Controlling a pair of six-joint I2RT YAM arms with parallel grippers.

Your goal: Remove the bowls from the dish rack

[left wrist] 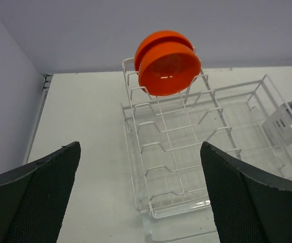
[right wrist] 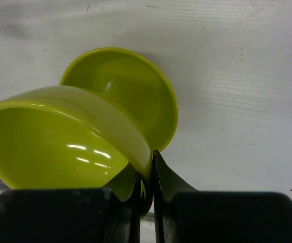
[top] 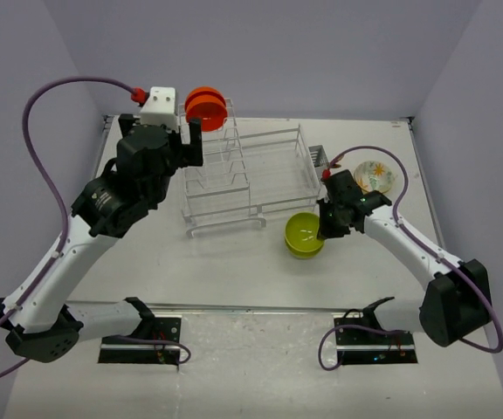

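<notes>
The white dish rack (top: pixel 269 179) sits on the tabletop (top: pixel 234 275), closer to the far edge. Two orange bowls (left wrist: pixel 169 71) stand on their sides in the tall part of the rack, at the end nearest the far left corner. The left end effector (left wrist: pixel 140 152) hangs in the air by the rack, apart from those bowls. Its fingers (left wrist: pixel 39 197) are wide apart with nothing between them. The right end effector (right wrist: pixel 147 164) is squeezed tight on the rim of a tilted green bowl (right wrist: pixel 60 147), just off the rack's near side. A second green bowl (right wrist: pixel 131 91) lies on the tabletop right beneath it. The flower bowl (top: pixel 375 176) sits near the right edge, beside the rack
</notes>
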